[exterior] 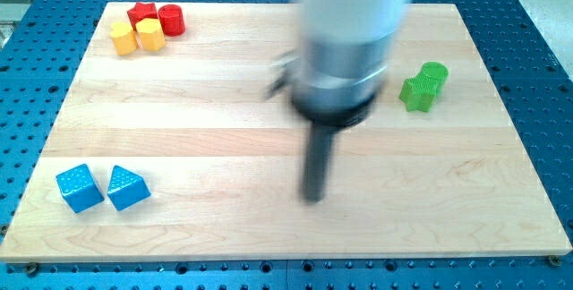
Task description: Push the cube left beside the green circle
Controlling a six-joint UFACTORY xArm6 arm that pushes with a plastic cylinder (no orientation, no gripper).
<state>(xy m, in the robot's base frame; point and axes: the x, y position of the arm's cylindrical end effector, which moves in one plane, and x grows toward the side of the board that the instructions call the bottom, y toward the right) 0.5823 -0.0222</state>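
Note:
A blue cube (79, 188) sits near the board's bottom left, touching a blue triangle block (127, 188) on its right. A green circle (433, 76) stands at the view's right, touching a second green block (415, 93) just below and left of it. My tip (312, 197) is on the board below its middle, blurred, far right of the blue cube and far left and below the green circle. It touches no block.
At the top left stand a red star-like block (141, 13), a red cylinder (172, 20), a yellow block (123, 38) and a yellow hexagon-like block (150, 35). The wooden board (224, 102) lies on a blue perforated table.

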